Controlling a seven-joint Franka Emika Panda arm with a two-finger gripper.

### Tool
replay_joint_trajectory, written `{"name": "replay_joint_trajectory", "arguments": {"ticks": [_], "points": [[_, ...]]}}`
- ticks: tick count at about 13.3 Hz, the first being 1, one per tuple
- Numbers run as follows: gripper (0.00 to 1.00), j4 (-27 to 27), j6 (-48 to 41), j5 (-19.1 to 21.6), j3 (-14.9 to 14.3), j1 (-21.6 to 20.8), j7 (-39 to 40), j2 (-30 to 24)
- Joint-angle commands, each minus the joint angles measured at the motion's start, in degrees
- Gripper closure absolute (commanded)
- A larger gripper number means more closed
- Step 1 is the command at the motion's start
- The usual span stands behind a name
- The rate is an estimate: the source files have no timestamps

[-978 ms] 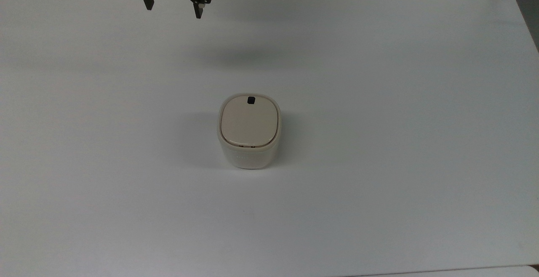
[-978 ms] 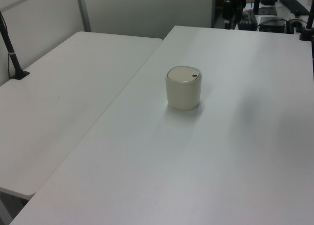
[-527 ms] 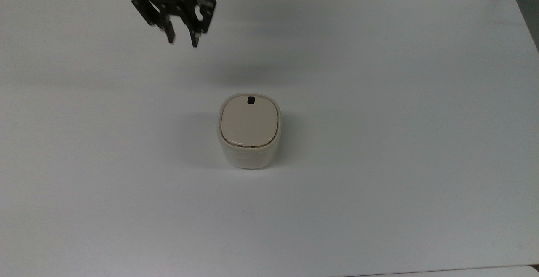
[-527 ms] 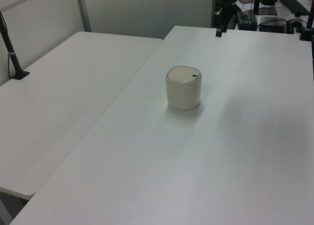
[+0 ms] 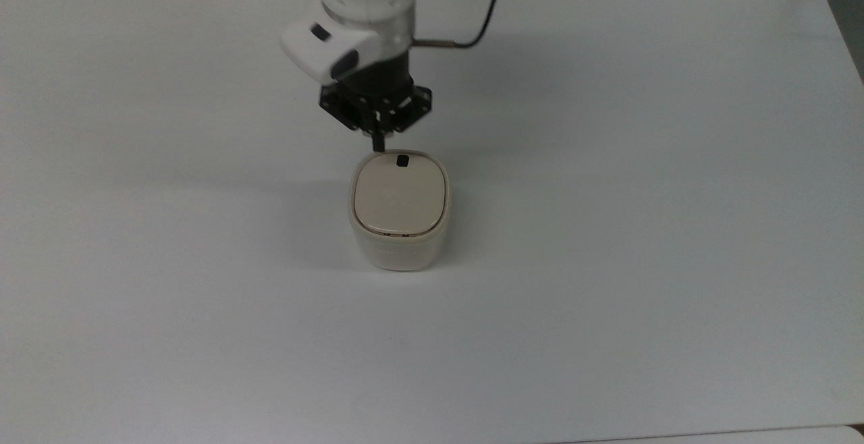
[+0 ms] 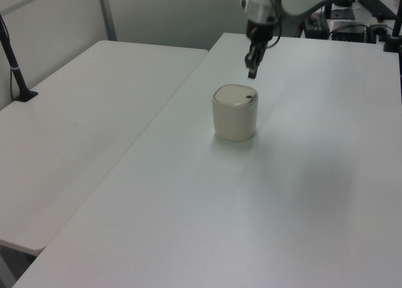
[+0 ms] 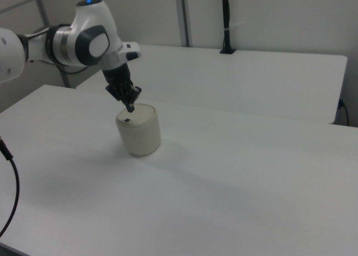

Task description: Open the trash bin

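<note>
In the top view the white arm (image 5: 364, 19) reaches in from the far edge of the worktop (image 5: 607, 262), and its claw (image 5: 378, 140) hangs with its black fingers drawn together into one narrow point, gripping nothing. Directly below and just nearer the camera than that point stands the trash bin (image 5: 398, 245), upright on the worktop with its beige lid (image 5: 398, 198) lying flat and closed. The small black button (image 5: 403, 160) sits on the lid edge closest to the claw, a touch to the claw's right as the top view shows it. The left view shows the claw (image 6: 251, 70) above the bin (image 6: 235, 119), clear air between fingertip and lid, so nothing is touching. The right view agrees: the claw (image 7: 131, 106) hovers just over the rim nearest the arm, beside the button (image 7: 127, 120). By my reading the approach is the step in hand, and pressing has not begun. The next move calls for a small shift toward the button, then a straight push down with the closed tip, firm enough to trip the latch without sliding off or tipping the light bin.
</note>
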State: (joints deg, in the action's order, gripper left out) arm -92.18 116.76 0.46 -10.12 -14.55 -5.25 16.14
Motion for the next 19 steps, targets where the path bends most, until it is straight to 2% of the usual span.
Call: {"name": "replay_joint_trajectory", "arguments": {"ticks": [1, 9, 11, 14, 15, 16, 17, 18, 19], "points": [[1.0, 2.1, 3.4, 0.3, -0.5, -2.1, -2.9, 4.9], [1.0, 2.1, 4.8, 0.2, -0.5, -2.9, -3.0, 6.2], [1.0, 1.7, 3.2, 0.4, -0.5, -2.3, -2.9, 2.3], [0.94, 1.7, -8.9, -0.2, -0.5, -0.7, -1.8, -3.4], [0.87, 1.6, -11.8, -0.3, -0.5, 0.0, -1.0, -5.0], [0.71, 1.5, -14.5, -0.3, -0.5, 1.0, 0.1, -6.6], [0.39, 1.1, -17.3, -0.3, -0.5, 1.9, 1.5, -8.3], [0.0, 0.5, -19.4, -0.3, -0.6, 2.9, 2.6, -10.1], [0.0, -0.1, -20.9, -0.4, -0.6, 3.7, 3.1, -11.7]]}}
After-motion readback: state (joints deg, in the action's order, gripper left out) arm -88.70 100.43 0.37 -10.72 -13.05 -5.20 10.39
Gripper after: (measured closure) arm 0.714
